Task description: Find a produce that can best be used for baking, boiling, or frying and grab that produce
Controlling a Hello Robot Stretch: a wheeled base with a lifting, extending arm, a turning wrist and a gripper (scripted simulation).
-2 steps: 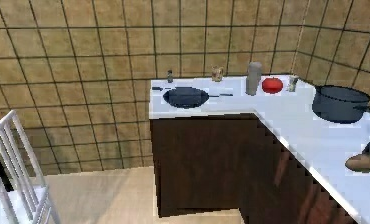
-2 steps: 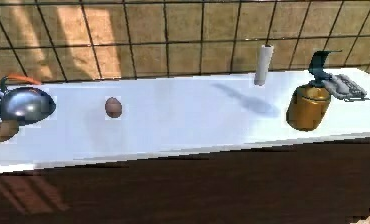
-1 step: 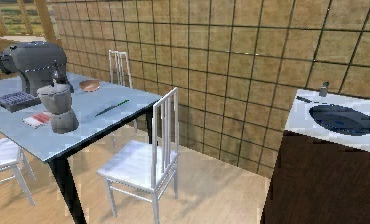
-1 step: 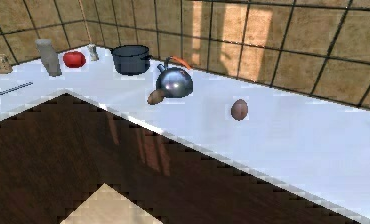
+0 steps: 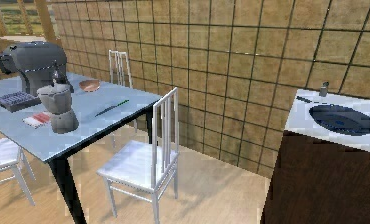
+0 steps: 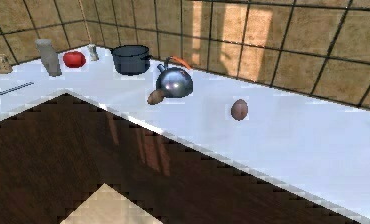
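**Table, sink and counter: where things sit**

Forward view: a table (image 5: 113,115) stands left, with a coffee machine (image 5: 33,62) at its back and a chair (image 5: 143,160) before it. A sink (image 5: 343,118) lies right.

Arm side view: on the counter (image 6: 293,150), a pot (image 6: 131,59) sits behind a kettle (image 6: 174,80), with a potato (image 6: 239,109) to the right.

Open surface at the arm side view's right, clutter at its left.
On the white surface (image 6: 293,140) the right stretch lies bare around one round brown lump (image 6: 239,109), so I can come in there from any side. Leftward a shiny kettle (image 6: 174,82) stands with a brown piece (image 6: 156,97) just beside it, and a dark pot (image 6: 131,58), a tomato (image 6: 74,59) and a bottle (image 6: 51,57) crowd the back wall.
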